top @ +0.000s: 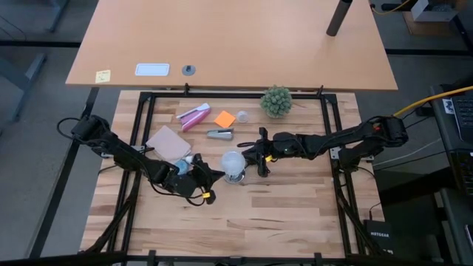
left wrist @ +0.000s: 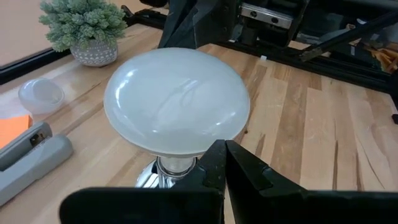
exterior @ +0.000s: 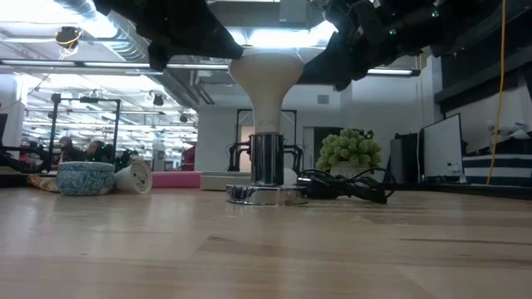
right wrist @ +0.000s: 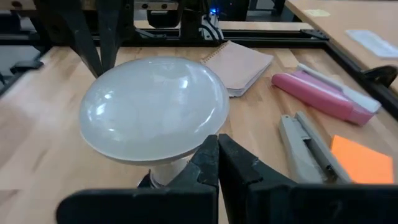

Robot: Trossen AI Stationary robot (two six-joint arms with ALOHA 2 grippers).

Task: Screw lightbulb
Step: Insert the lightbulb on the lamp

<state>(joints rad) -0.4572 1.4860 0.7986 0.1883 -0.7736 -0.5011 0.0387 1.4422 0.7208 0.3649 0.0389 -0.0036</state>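
The white frosted lightbulb (top: 233, 162) stands upright at the table's middle, its silver base in the shiny round metal socket (exterior: 267, 170), which rests on the wood. My left gripper (top: 215, 176) is shut, close by the dome's near-left side; the dome is in the middle of the left wrist view (left wrist: 177, 99). My right gripper (top: 250, 157) is shut, close by the dome's right side; the dome also shows in the right wrist view (right wrist: 152, 109). In the low view both arms flank the dome (exterior: 266, 71) from above. My left gripper's shut fingertips (left wrist: 222, 163) stand at the underside of the dome's rim (left wrist: 199, 149), level with it; I cannot tell whether they touch. My right gripper's shut fingertips (right wrist: 217, 155) stand at the dome's lower edge (right wrist: 186, 149) on the opposite side; I cannot tell whether they touch.
Behind the bulb lie a grey stapler (top: 219, 134), an orange note pad (top: 225, 118), a pink oblong item (top: 194, 115), a notebook (top: 168, 140) and a green plant ball (top: 276, 100). A blue bowl (exterior: 85, 178) stands by the left arm. The socket's black cord (exterior: 345, 184) trails right.
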